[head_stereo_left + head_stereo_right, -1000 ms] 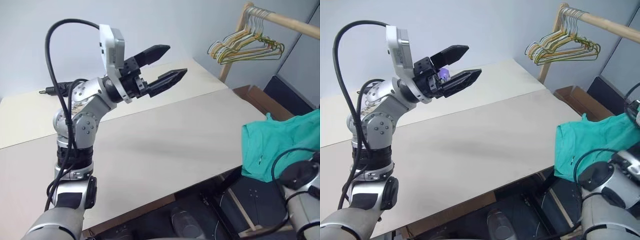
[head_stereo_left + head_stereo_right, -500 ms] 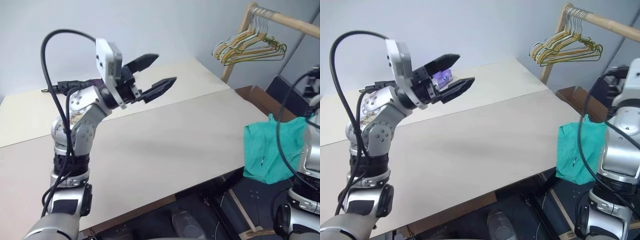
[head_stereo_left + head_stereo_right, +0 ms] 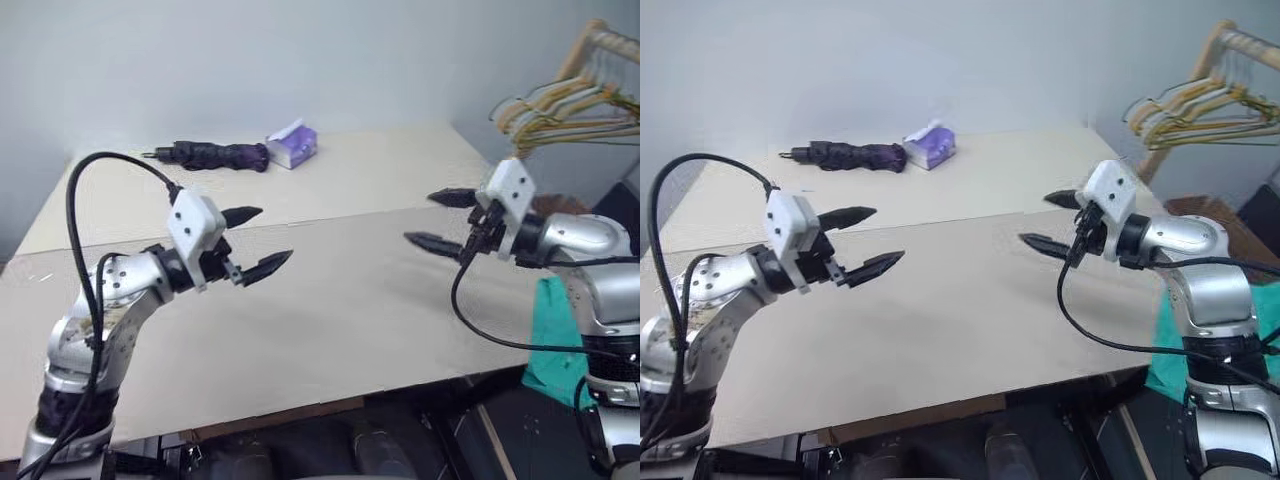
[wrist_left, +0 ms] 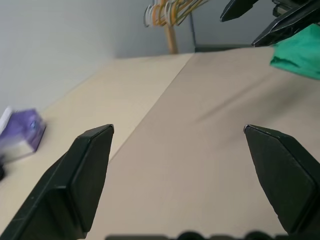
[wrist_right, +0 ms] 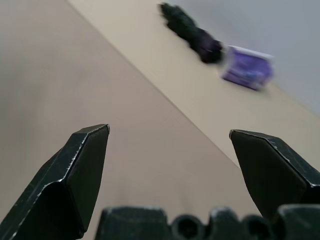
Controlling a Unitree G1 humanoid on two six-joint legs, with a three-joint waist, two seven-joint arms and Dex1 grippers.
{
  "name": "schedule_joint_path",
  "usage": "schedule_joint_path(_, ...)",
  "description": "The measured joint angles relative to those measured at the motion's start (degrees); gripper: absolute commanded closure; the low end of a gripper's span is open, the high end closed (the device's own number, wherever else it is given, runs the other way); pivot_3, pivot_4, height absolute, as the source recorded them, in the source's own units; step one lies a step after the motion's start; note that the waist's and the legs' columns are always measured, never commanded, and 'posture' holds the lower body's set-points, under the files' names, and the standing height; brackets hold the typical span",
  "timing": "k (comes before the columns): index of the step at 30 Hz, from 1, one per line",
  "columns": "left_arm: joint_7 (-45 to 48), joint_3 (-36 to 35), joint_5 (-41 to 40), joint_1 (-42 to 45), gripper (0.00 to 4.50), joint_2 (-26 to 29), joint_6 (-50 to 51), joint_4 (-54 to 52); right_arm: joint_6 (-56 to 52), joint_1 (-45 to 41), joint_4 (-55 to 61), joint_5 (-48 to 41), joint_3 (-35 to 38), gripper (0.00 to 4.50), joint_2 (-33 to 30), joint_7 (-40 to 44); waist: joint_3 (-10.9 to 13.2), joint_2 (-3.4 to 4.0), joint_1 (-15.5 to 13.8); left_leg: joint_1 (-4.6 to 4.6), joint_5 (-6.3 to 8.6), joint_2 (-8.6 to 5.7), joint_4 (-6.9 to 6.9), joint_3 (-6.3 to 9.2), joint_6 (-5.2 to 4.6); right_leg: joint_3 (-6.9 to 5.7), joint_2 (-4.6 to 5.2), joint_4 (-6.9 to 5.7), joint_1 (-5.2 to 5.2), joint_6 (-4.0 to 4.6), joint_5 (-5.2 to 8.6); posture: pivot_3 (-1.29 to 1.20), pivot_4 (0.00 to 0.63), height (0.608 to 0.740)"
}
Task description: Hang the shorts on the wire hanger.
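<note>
Left gripper [image 3: 256, 242] is held above the table [image 3: 330, 320] at left, fingers spread wide, nothing gripped, aimed right. Right gripper [image 3: 440, 220] is held above the table's right part, fingers spread, empty, aimed left. Bare tabletop lies between them. At the far edge a dark umbrella [image 3: 210, 154] and purple tissue pack [image 3: 292, 146] are seen. The shorts [image 3: 556, 340] hang off the right edge, below the right arm. Hangers [image 3: 560, 105] are seen far right; no writing can be read.
</note>
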State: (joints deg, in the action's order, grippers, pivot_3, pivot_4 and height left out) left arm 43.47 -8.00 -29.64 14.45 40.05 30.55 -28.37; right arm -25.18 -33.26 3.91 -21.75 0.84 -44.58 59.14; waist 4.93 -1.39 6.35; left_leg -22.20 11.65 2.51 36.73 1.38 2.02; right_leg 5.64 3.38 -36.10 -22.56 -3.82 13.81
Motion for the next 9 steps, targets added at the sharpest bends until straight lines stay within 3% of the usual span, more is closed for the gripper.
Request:
schedule_joint_path(4, -0.2, -1.1, -0.4, -1.9, 0.00, 0.7, 0.6, -2.4, 0.5, -2.5, -1.6, 0.0, -0.3, 0.02, 0.4, 2.1, 0.0, -0.06, -4.0, -0.03, 0.00, 0.01, 0.00, -0.04, 0.01, -0.04, 0.00, 0.02, -0.07, 0.25, 0.13, 0.10, 0.048, 0.740)
schedule_joint_path(9, 0.0, -1.2, -1.3, -2.1, 0.00, 1.2, 0.6, -2.5, 0.9, -1.6, -1.5, 0.1, -0.3, 0.02, 0.6, 2.5, 0.0, -0.08, -6.3, -0.20, -0.01, 0.01, 0.02, -0.08, 0.01, -0.06, 0.01, 0.01, -0.22, 0.37, 0.18, 0.09, 0.039, 0.740)
